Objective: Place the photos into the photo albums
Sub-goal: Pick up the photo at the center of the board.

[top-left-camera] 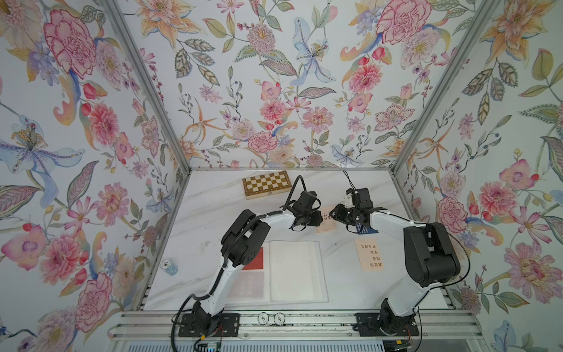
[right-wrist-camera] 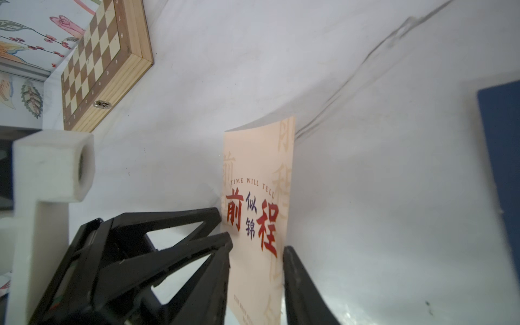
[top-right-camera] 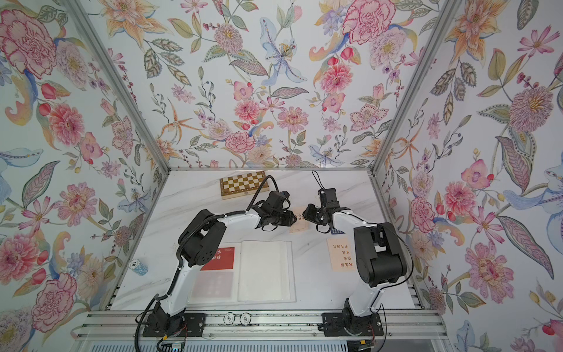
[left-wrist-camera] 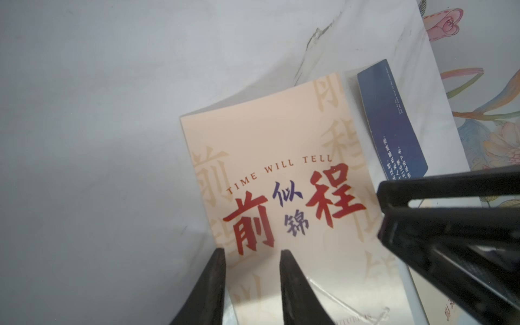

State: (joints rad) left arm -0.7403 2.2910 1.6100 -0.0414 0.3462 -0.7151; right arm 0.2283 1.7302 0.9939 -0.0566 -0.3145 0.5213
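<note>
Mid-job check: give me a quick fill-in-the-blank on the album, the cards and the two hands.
The album lies ___ on the table.
The sleeved card in it is ___.
The cream card between the left hand and right hand reads TIME WILL ___.
The navy card lies closest to the ___ hand.
Missing words: open, red, TELL, right.

The cream card (left-wrist-camera: 292, 197) is showing "TIME WILL TELL" arched in red above large red 前 and 程, with smaller blue 似 and 锦 between them. The navy card (left-wrist-camera: 391, 121) is carrying white lines too small to read. A blue-and-white chip (top-left-camera: 165, 264) is displaying "10".
</note>
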